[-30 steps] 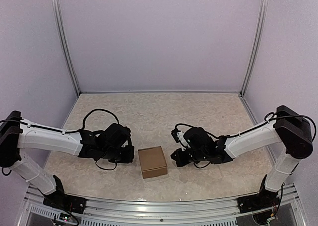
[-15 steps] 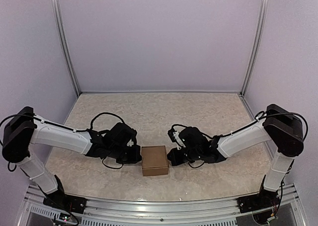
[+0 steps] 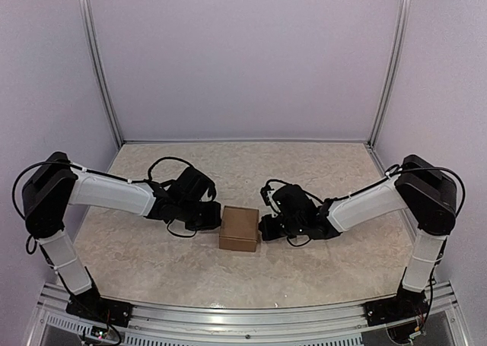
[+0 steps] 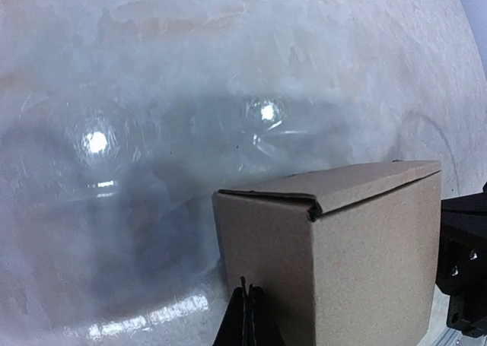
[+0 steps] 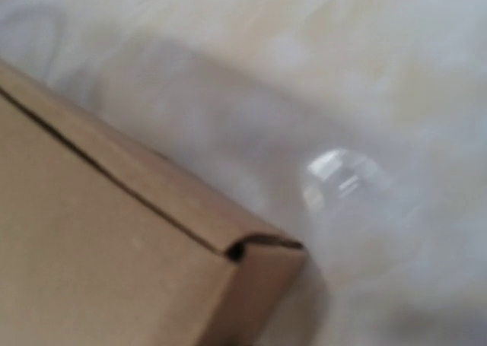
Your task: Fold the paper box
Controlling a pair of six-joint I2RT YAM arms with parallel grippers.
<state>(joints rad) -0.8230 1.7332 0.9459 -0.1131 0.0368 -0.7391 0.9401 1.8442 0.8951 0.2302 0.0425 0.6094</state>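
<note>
**Two shut claws bracket a nearly finished carton**

The marbled tabletop (image 3: 319,171) carries the paper box (image 3: 239,229), standing as a closed brown carton in the middle, toward the near edge. Both arms reach in low from either side, seemingly to square it between them. The left claw (image 3: 215,218), fingers pressed together, sits at the box's left wall. The right claw (image 3: 264,228), likewise shut and empty, sits at its right wall. Whether either touches the cardboard I cannot tell. One lid corner gapes slightly and probably wants pressing.

Paper box (image 3: 239,229) plain brown; table (image 3: 319,171) beige, marbled; arms (image 3: 114,194) white + blk.
</note>
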